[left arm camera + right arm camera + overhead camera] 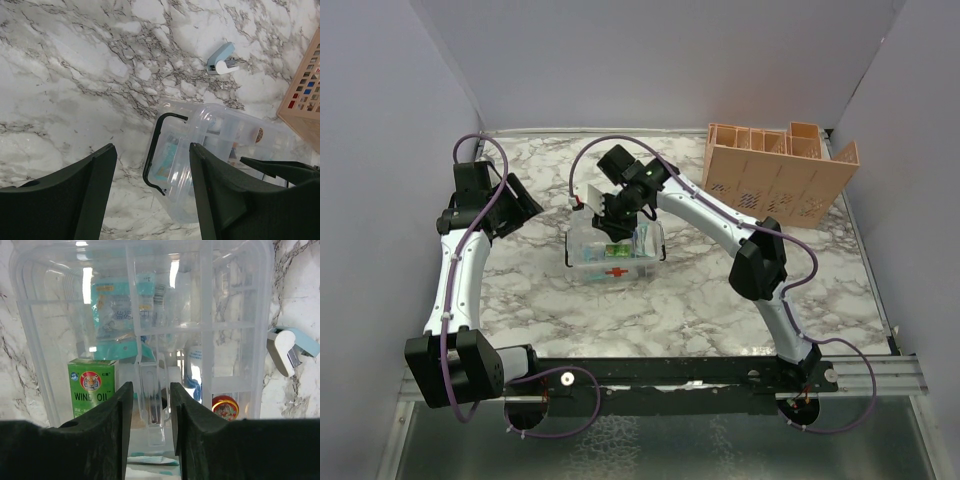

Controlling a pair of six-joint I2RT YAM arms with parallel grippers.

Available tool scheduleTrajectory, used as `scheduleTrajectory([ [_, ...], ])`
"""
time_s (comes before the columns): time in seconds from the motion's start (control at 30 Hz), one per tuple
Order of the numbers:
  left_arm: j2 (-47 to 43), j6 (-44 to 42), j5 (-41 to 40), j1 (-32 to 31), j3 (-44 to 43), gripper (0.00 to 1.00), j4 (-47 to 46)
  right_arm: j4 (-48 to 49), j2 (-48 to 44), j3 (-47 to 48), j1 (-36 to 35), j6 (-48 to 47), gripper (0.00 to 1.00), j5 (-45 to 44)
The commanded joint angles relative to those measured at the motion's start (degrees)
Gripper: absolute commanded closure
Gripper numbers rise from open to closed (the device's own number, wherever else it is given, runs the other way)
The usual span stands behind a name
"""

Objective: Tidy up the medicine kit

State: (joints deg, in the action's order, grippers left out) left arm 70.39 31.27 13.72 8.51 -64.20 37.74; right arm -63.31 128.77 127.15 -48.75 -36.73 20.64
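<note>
Top external – marble tabletop (700, 300), grey walls (650, 60), left claw (151, 146) wide, empty, right claw (151, 385) – grip unclear

Left arm is bent up on its own side, left gripper (151, 150) hanging above the worktop with jaws spread wide and nothing between them. Right arm stretches forward and inward, right gripper (151, 390) tipped down, jaws just a narrow gap apart.

Bright, even light from above. White glare streaks the clear box (85, 277) in my right wrist view; my fingers (75, 440) look dark and soft. Shadows on the table (700, 300) are faint.
</note>
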Motion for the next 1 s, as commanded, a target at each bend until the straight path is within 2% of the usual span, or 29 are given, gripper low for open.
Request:
scheduleTrajectory([
  [0.0, -0.3, 0.0, 1.9, 0.3, 0.0, 0.37, -1.6, 1.2, -0.2, 3.3, 0.0, 2.5, 0.63, 0.8],
  [0.23, -0.3, -1.0, 4.2, 0.3, 0.1, 0.36, -2.2, 2.6, -1.6, 4.4, 0.0, 4.1, 0.58, -0.6],
  [0.43, -1.1, -3.6, 10.4, 0.0, 1.1, 0.3, -4.2, 9.1, -7.6, 2.6, 0.0, 8.7, 0.56, -4.7],
  [0.57, -2.7, -5.9, 13.3, -1.4, 3.6, 0.25, -5.8, 21.1, -16.7, -8.4, 0.0, 15.9, 0.56, -13.6],
  [0.7, -3.9, -8.2, 16.4, -2.9, 5.9, 0.23, -7.0, 32.4, -26.6, -22.7, 0.8, 25.8, 0.56, -27.4],
  [0.87, -3.7, -8.8, 18.9, -4.6, 7.8, 0.23, -8.8, 33.9, -35.0, -34.7, 2.6, 37.5, 0.56, -37.8],
  [0.97, -2.8, -9.1, 18.9, -5.1, 8.1, 0.24, -8.9, 32.2, -38.4, -40.4, 3.7, 45.5, 0.56, -39.1],
])
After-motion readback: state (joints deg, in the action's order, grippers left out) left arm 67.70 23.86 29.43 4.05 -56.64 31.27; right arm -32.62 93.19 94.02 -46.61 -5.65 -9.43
